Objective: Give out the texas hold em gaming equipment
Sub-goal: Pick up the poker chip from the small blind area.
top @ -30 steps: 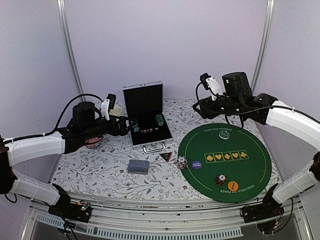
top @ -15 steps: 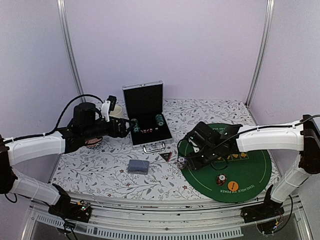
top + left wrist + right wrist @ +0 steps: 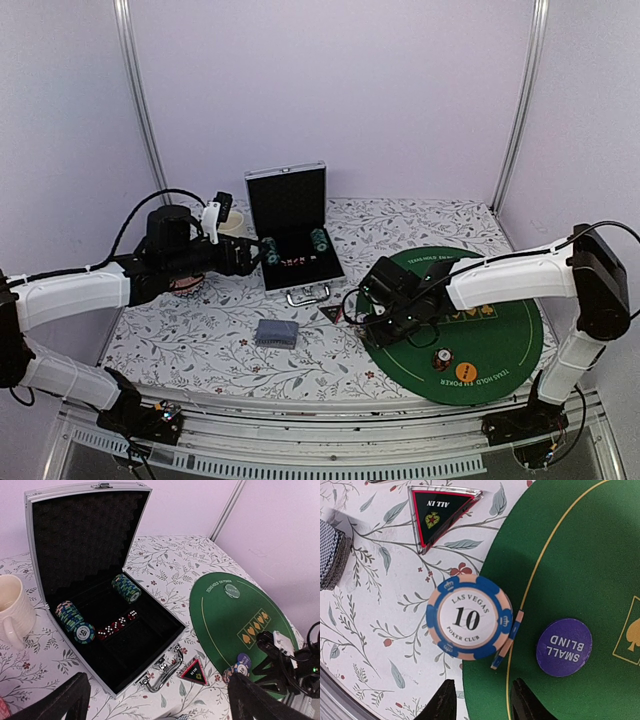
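Observation:
A stack of blue and peach "10" chips stands on the left edge of the green poker mat, with one chip leaning on edge against it. My right gripper hovers just short of the stack, its jaws apart with nothing between them. The purple small-blind disc lies on the mat beside it. The dark triangular marker and the deck of cards lie on the cloth. My left gripper is wide open at the case's left side. Another chip stack and an orange disc sit near the mat's front.
The open metal case holds two rows of green chips and red dice. A cream mug stands left of the case. A pale disc lies at the mat's far side. The right arm stretches across the mat.
The right arm swung down from the back of the mat to the chip stack at its left edge, and its jaws narrowed. The left arm stayed put.

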Available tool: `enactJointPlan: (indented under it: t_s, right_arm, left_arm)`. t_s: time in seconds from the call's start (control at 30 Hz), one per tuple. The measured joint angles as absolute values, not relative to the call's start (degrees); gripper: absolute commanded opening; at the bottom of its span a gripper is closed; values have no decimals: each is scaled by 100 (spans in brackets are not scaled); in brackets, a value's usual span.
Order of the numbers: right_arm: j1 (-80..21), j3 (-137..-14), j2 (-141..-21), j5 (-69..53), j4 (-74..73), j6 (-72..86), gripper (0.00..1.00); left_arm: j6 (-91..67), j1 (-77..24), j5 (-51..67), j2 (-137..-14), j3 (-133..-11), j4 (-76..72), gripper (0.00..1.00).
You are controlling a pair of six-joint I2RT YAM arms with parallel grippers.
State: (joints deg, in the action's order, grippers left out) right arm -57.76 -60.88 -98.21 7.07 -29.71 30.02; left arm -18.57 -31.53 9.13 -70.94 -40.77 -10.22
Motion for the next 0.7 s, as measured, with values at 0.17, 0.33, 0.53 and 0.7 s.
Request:
enactJointPlan:
  t_s: [0.17, 0.33, 0.53, 0.7]
  right_arm:
    - [-5776, -6167, -9985, 779, -2923, 2998, 29]
    - [-5776, -6241, -10095, 897, -2923, 3000, 25]
    - [-5776, -6359, -10237, 1052, -2936, 2991, 20]
    - [-5776, -6386, -10263, 1188, -2971, 2976, 8]
  left_arm:
    - [-1857, -3142, 913, -7094, -4077, -1015, 98]
    - [-1859, -3131, 913, -7094, -4077, -1007, 98]
    - [-1859, -3122, 913, -7094, -4077, -993, 98]
    - [-1859, -3122, 915, -7094, -4077, -991, 98]
